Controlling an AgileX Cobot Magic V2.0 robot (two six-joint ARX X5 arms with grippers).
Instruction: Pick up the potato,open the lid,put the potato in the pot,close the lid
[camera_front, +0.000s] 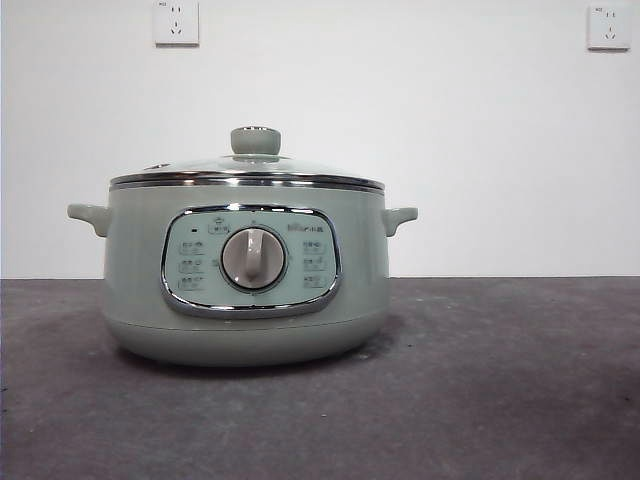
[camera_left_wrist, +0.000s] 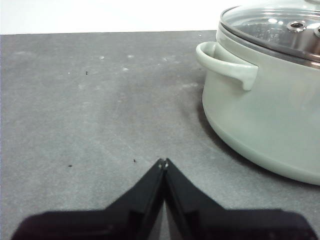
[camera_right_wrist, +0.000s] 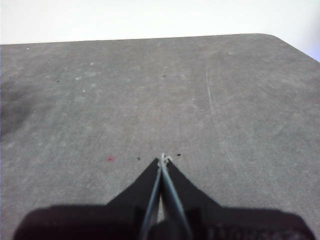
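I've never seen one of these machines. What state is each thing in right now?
Pot: upright on the table, covered.
Lid: closed, seated on the pot.
Left gripper: shut, holding nothing, beside the pot.
Right gripper: shut, holding nothing, over bare table.
Potato: not in view.

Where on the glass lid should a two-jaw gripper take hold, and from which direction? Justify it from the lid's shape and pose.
Probably the knob, approached from straight above. It stands up at the centre of the lid, narrow enough for two jaws, while the shallow glass dome is wide and the rim sits seated flat on the pot.
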